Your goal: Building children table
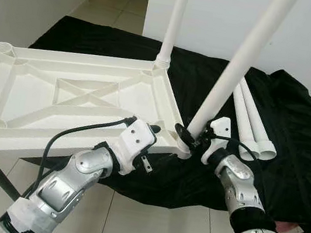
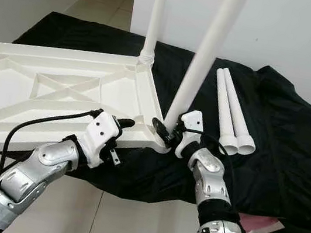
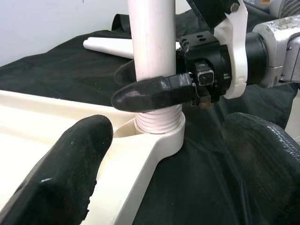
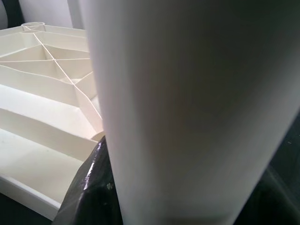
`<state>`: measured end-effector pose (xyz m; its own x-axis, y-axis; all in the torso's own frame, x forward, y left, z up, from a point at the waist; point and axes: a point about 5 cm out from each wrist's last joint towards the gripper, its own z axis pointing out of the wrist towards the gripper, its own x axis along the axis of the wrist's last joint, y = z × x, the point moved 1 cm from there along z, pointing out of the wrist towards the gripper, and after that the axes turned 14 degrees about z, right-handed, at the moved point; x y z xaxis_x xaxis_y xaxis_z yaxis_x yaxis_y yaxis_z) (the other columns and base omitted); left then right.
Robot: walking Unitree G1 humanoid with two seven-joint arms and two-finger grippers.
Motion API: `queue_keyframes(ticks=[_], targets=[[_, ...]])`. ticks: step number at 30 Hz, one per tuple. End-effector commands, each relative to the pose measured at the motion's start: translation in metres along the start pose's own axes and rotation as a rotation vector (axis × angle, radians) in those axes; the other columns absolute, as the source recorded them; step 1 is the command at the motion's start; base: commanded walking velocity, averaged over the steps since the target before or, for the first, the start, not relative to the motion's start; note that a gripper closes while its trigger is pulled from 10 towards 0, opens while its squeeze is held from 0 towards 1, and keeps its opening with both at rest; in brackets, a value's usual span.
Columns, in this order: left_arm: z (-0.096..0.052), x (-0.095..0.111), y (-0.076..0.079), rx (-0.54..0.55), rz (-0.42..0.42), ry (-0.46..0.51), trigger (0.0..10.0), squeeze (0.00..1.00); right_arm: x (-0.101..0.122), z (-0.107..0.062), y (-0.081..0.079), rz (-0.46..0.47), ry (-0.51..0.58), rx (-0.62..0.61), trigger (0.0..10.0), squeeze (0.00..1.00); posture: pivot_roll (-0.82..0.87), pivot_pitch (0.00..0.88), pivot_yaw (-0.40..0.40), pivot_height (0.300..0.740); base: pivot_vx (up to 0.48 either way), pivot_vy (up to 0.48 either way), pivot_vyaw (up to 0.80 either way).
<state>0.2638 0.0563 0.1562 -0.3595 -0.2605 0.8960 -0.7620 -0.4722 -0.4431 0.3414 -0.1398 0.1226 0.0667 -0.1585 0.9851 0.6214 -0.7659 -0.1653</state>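
The right gripper (image 1: 191,133) is clamping the near leg (image 1: 233,75) low, seating its thread in the tabletop (image 1: 76,95) corner socket; the left gripper (image 1: 154,129), fingers spread, is hovering by that edge.

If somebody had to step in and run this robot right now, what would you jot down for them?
Right gripper: shut on the second leg just above its threaded end, which sits upright in the near corner socket of the upturned tabletop.
Left gripper: open, hovering by the tabletop's near edge beside that socket.
Done: the first leg stands upright in the far corner.
Left: seat the second leg; I cannot tell how far it is threaded in. Then fit the two spare legs lying on the black cloth into the remaining corner sockets.
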Motion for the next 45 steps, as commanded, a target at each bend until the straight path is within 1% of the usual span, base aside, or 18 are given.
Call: queue_keyframes(ticks=[1, 5, 6, 7, 12, 16, 17, 25, 27, 28, 30, 32, 34, 35, 37, 38, 40, 45], targets=[[0.001, 0.000, -0.001, -0.045, 0.018, 0.006, 10.0, 0.00, -0.003, -0.005, 0.005, -0.012, -0.027, 0.001, 0.0, 0.00, 0.05, 0.000, -0.072, 0.740, 0.000, 0.000, 0.00], [0.000, 0.000, -0.001, -0.046, 0.020, 0.007, 10.0, 0.00, -0.002, -0.005, 0.006, -0.002, -0.024, 0.012, 0.0, 0.00, 0.04, 0.000, -0.070, 0.740, 0.000, 0.000, 0.00], [0.001, 0.000, 0.000, -0.047, 0.020, 0.009, 10.0, 0.00, -0.003, -0.006, 0.006, 0.006, -0.019, 0.004, 5.9, 0.00, 0.04, 0.000, -0.068, 0.740, 0.000, 0.000, 0.00], [0.001, 0.001, 0.000, -0.049, 0.020, 0.010, 10.0, 0.00, -0.003, -0.006, 0.006, 0.029, -0.006, -0.007, 10.0, 0.00, 0.04, 0.000, -0.068, 0.740, 0.000, 0.000, 0.00], [0.002, 0.001, 0.001, -0.052, 0.020, 0.011, 10.0, 0.00, -0.002, -0.004, 0.006, 0.070, 0.023, -0.044, 10.0, 0.00, 0.04, 0.000, -0.068, 0.740, 0.000, 0.000, 0.00], [0.001, 0.000, 0.001, -0.053, 0.018, 0.010, 10.0, 0.00, -0.004, -0.001, 0.005, 0.073, 0.021, -0.122, 10.0, 0.00, 0.04, 0.000, -0.069, 0.740, 0.000, 0.000, 0.00], [0.001, 0.000, 0.002, -0.053, 0.016, 0.010, 10.0, 0.00, -0.006, 0.002, 0.004, 0.077, 0.017, -0.173, 10.0, 0.00, 0.04, 0.000, -0.069, 0.740, 0.000, 0.000, 0.00], [0.001, 0.001, 0.002, -0.052, 0.012, 0.012, 10.0, 0.00, -0.006, 0.006, -0.003, 0.081, 0.029, -0.233, 10.0, 0.00, 0.03, 0.000, -0.068, 0.740, 0.000, 0.000, 0.00], [0.001, 0.001, 0.002, -0.053, 0.011, 0.012, 10.0, 0.00, -0.007, 0.007, -0.004, 0.115, 0.043, -0.347, 10.0, 0.00, 0.03, 0.000, -0.071, 0.740, 0.000, 0.000, 0.00], [0.001, 0.001, 0.002, -0.053, 0.011, 0.012, 10.0, 0.00, -0.007, 0.007, -0.004, 0.115, 0.043, -0.347, 10.0, 0.00, 0.03, 0.000, -0.071, 0.740, 0.000, 0.000, 0.00], [0.001, 0.000, 0.002, -0.052, 0.010, 0.011, 10.0, 0.00, -0.010, 0.004, -0.005, 0.122, 0.052, -0.469, 10.0, 0.00, 0.03, 0.000, -0.073, 0.740, 0.000, 0.000, 0.00], [0.001, 0.000, 0.002, -0.052, 0.010, 0.011, 10.0, 0.00, -0.012, 0.003, -0.006, 0.118, 0.053, -0.509, 10.0, 0.00, 0.03, 0.000, -0.073, 0.740, 0.000, 0.000, 0.00], [0.001, 0.001, 0.004, -0.052, 0.009, 0.013, 10.0, 0.00, -0.018, -0.006, -0.009, 0.131, 0.066, -0.662, 10.0, 0.00, 0.03, 0.000, -0.077, 0.740, 0.000, 0.000, 0.00], [0.001, 0.001, 0.004, -0.052, 0.009, 0.013, 10.0, 0.00, -0.018, -0.006, -0.009, 0.131, 0.066, -0.662, 10.0, 0.00, 0.03, 0.000, -0.077, 0.740, 0.000, 0.000, 0.00], [0.002, 0.001, 0.004, -0.052, 0.006, 0.016, 10.0, 0.00, -0.022, -0.013, -0.019, 0.140, 0.085, -0.740, 10.0, 0.00, 0.03, 0.000, -0.077, 0.740, 0.000, 0.000, 0.00], [0.002, 0.001, 0.004, -0.052, 0.006, 0.016, 10.0, 0.00, -0.022, -0.013, -0.019, 0.140, 0.085, -0.740, 10.0, 0.00, 0.03, 0.000, -0.077, 0.740, 0.000, 0.000, 0.00], [0.002, 0.001, 0.005, -0.053, 0.005, 0.017, 10.0, 0.00, -0.023, -0.014, -0.028, 0.147, 0.091, -0.751, 10.0, 0.00, 0.03, 0.000, -0.076, 0.740, 0.000, 0.000, 0.00], [0.002, 0.001, 0.005, -0.057, 0.006, 0.016, 10.0, 0.00, -0.020, -0.016, -0.027, 0.150, 0.099, -0.767, 10.0, 0.00, 0.03, 0.000, -0.076, 0.740, 0.000, 0.000, 0.00]])
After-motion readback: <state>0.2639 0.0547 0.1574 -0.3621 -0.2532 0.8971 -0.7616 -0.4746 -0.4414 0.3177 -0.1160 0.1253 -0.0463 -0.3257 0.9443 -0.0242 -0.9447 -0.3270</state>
